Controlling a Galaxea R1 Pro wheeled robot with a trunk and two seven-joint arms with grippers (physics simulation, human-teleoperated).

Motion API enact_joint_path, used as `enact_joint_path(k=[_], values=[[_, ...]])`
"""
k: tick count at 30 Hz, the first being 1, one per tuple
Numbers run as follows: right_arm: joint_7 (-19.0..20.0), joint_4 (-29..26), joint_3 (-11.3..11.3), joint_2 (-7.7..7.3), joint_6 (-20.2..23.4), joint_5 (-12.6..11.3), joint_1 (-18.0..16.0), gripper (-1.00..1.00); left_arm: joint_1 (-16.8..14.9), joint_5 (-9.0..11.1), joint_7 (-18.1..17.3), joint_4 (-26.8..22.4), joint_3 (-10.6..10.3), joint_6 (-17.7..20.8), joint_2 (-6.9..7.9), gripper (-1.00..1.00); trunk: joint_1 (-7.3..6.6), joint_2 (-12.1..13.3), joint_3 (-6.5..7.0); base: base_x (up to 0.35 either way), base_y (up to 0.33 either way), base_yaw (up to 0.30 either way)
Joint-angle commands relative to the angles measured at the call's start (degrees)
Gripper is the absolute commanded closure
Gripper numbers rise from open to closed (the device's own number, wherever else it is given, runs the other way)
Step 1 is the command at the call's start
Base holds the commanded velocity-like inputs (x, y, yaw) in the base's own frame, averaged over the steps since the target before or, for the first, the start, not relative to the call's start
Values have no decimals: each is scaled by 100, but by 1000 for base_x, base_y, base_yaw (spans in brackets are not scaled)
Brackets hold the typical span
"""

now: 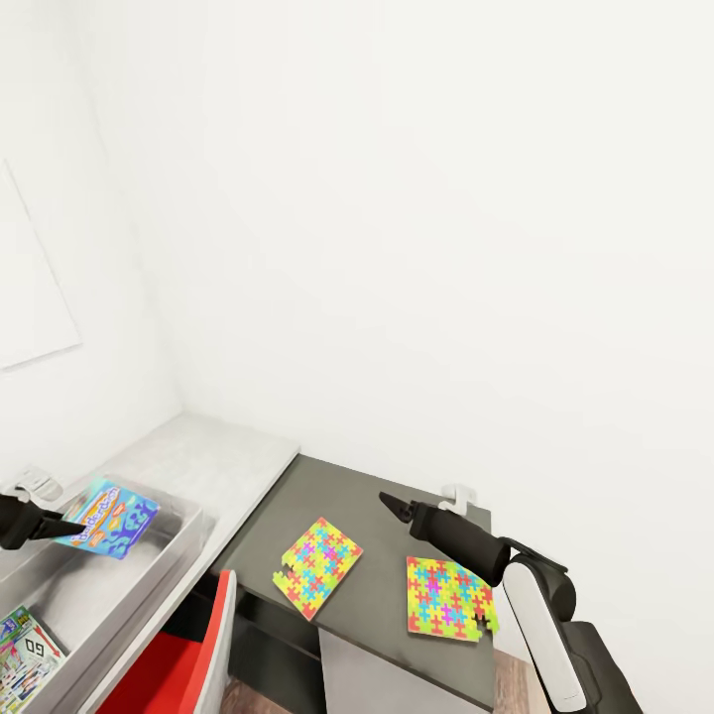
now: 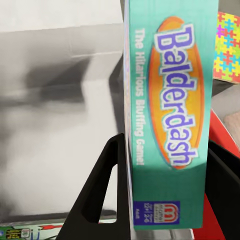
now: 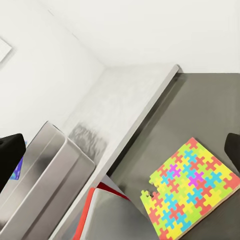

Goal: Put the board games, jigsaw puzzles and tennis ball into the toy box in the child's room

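My left gripper point(image 1: 58, 519) is shut on a blue-green "Balderdash" board game point(image 1: 111, 516), holding it tilted over the toy box point(image 1: 149, 575). In the left wrist view the game point(image 2: 170, 115) stands between the black fingers point(image 2: 100, 195). A second board game point(image 1: 25, 659) lies flat in the box's near end. Two jigsaw puzzles point(image 1: 317, 567) point(image 1: 448, 597) lie on the table's lower dark grey section point(image 1: 397, 476). My right gripper point(image 1: 389, 504) hovers open above that section, between the puzzles. One puzzle point(image 3: 192, 192) shows below it. The tennis ball and the bed are out of view.
The pale grey desk top point(image 1: 218, 456) runs into the corner of white walls behind the toy box. A red chair point(image 1: 188, 664) stands tucked under the desk beside the dark section. A small white fitting point(image 1: 458, 493) sits on my right gripper.
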Motion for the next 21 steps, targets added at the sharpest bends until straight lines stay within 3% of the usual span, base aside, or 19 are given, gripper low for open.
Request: enact_joint_path(k=[1,5,11,21], values=[[14,-3,-7,3,29,-1,-5,-100,-7,-58,-56,8,7,42,-2,100,2,-8,-10,0,0,0],[16,-3,-7,3,29,-1,-5,-100,-6,-84,-50,32,-1,-39,-3,100,2,-8,-10,0,0,0],[20,-3,-7,3,29,-1,-5,-100,-8,-311,-55,79,-3,-377,-38,100,2,-8,-10,0,0,0],[14,-3,-7,3,29,-1,-5,-100,-5,-732,-49,92,-3,-432,-280,100,2,-8,-10,0,0,0]])
